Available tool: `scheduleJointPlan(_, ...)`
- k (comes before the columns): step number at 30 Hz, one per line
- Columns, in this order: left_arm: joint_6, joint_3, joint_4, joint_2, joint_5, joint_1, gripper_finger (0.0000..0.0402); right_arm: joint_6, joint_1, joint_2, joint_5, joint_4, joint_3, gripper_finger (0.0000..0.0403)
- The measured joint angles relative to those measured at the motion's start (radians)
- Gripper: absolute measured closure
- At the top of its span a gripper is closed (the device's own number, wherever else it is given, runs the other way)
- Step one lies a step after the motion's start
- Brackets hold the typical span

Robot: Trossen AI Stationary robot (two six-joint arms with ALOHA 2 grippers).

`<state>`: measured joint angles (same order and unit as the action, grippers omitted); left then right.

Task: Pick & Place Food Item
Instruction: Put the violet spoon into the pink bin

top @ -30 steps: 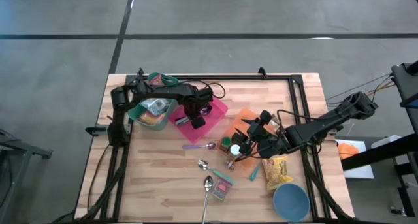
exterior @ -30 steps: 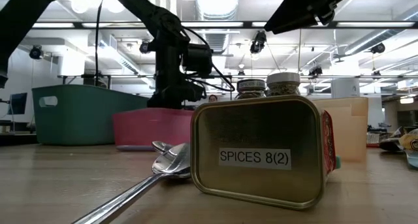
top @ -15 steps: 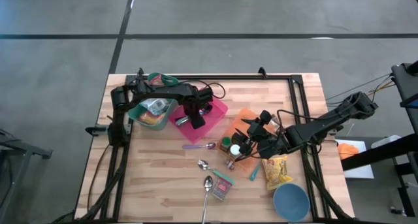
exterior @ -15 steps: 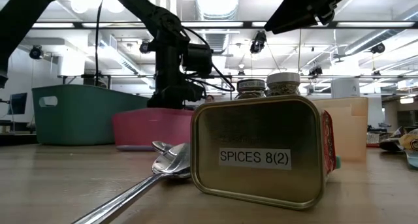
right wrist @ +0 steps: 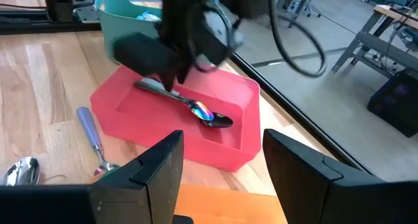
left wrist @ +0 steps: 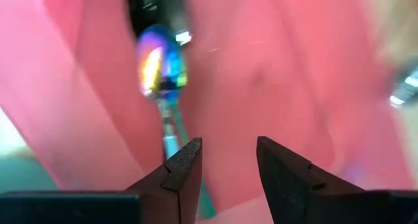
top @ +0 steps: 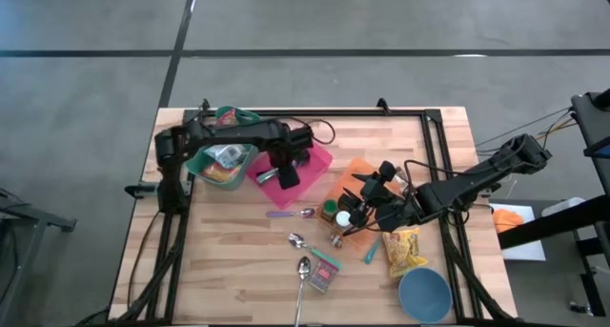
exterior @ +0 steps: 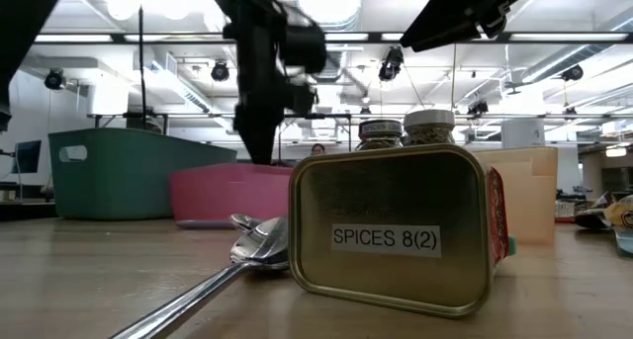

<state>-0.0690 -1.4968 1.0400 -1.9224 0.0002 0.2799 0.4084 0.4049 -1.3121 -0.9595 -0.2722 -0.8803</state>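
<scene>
Pink tray (right wrist: 222, 149), one iridescent spoon (right wrist: 208, 113), left gripper (left wrist: 226, 160) apart above

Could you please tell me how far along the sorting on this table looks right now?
Done: an iridescent spoon lies in the pink tray. In hand: nothing; the left pincer stands open above that tray, while the right pincer waits open by the orange bin. Left: three metal spoons, a spice tin and a snack bag lie loose.

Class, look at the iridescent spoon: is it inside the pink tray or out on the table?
Inside. The iridescent spoon lies on the floor of the pink tray, within its walls, below the left hand.
</scene>
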Motion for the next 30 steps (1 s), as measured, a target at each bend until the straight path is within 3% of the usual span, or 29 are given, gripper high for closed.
scheduleJointPlan(8, 0.144, 0.126, -0.115, 0.123, -0.004, -0.222, 0.0253, 0.003, 0.002, 0.000, 0.059, 0.000, 0.000, 0.0195)
scheduleJointPlan(15, 0.205, 0.214, -0.208, 0.127, -0.015, -0.398, 0.0253, 0.003, 0.002, 0.000, 0.081, 0.001, 0.000, 0.0195)
scheduleJointPlan(20, 0.207, 0.271, -0.214, 0.126, -0.055, -0.410, 0.0258, 0.003, 0.001, 0.000, 0.081, 0.002, 0.000, 0.0195)
scheduleJointPlan(30, 0.253, 0.360, -0.283, 0.125, -0.110, -0.385, 0.0314, 0.002, 0.000, 0.000, 0.078, 0.019, 0.000, 0.0195)
